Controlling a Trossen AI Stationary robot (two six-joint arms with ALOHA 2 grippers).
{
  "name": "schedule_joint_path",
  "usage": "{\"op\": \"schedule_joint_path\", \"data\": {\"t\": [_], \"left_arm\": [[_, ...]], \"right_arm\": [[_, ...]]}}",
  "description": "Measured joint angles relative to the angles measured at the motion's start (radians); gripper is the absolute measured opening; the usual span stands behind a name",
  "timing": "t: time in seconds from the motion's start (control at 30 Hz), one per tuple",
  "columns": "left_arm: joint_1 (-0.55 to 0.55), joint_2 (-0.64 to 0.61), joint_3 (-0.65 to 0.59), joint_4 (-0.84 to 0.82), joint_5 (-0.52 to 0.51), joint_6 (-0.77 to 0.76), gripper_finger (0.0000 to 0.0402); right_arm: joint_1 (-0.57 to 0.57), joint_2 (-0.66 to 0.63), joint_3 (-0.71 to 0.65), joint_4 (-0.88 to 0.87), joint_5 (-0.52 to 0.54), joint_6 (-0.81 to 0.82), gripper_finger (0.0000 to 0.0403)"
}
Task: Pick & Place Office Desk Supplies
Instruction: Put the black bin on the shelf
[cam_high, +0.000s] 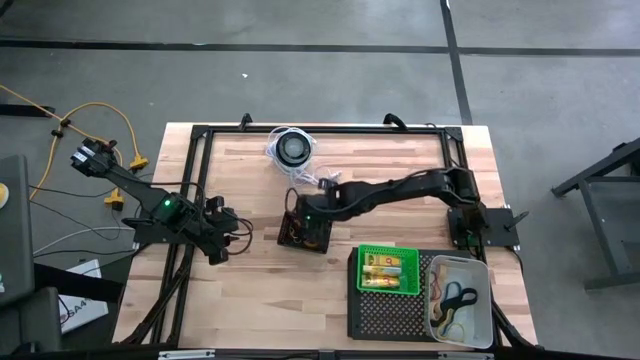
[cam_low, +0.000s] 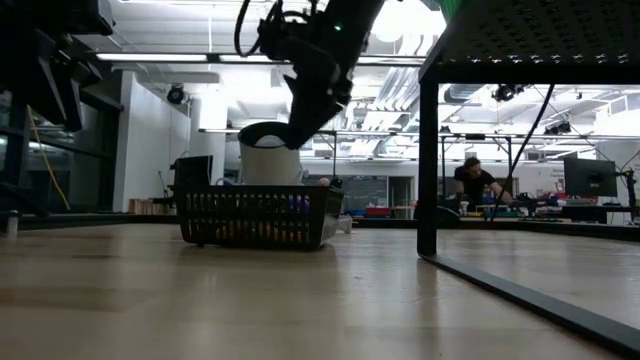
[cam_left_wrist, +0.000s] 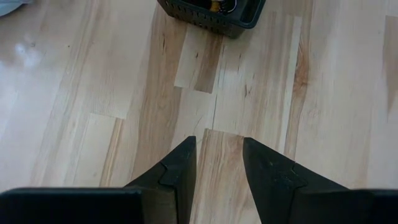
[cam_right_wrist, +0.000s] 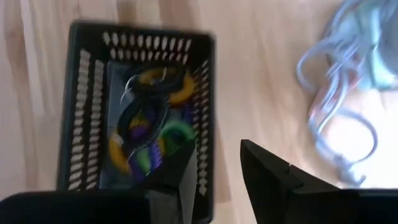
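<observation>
Coiled rings (cam_right_wrist: 149, 124) in yellow, purple, green and black lie heaped in a small dark slotted basket (cam_right_wrist: 81, 112) near the middle of the bench (cam_high: 260, 290). The right pincer (cam_right_wrist: 217, 168) hangs just above that basket's rim, one finger over the wall and the other outside it over bare wood; its fingers stand apart with a clear gap and nothing between them. Just beyond the basket on the bench stands a tall whitish cylinder with a round black top and a white coiled cord (cam_high: 292, 148), with loose cord trailing toward the right arm.

The left pincer (cam_left_wrist: 219, 168) waits well above bare wood at the left side, well apart from the basket, its fingers parted and empty.

At the bench's near right corner a large black perforated tray (cam_high: 385, 315) carries a green basket (cam_high: 388, 270) with yellow packets inside, and beside it a clear tub (cam_high: 460, 300) holding rubber bands and a dark loop. A person shows in the room far behind.
</observation>
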Motion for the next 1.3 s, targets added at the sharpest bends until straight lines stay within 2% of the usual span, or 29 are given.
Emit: {"op": "schedule_joint_path", "data": {"t": [0.23, 0.5, 1.07, 1.3], "left_arm": [[0.0, 0.0, 0.0, 0.001, 0.0, 0.0, 0.0125], [0.0, 0.002, 0.0, 0.008, 0.0, 0.0, 0.0125], [0.0, 0.002, 0.0, 0.024, 0.0, 0.0, 0.0125], [0.0, 0.002, 0.0, 0.023, 0.0, 0.0, 0.0125]], "right_arm": [[0.02, 0.046, -0.002, -0.056, -0.002, 0.055, 0.0113], [-0.007, 0.097, 0.0, -0.048, -0.021, 0.081, 0.0113], [-0.027, 0.098, -0.045, -0.066, -0.097, 0.123, 0.0096], [-0.028, 0.098, -0.054, -0.071, -0.097, 0.128, 0.0083]]}}
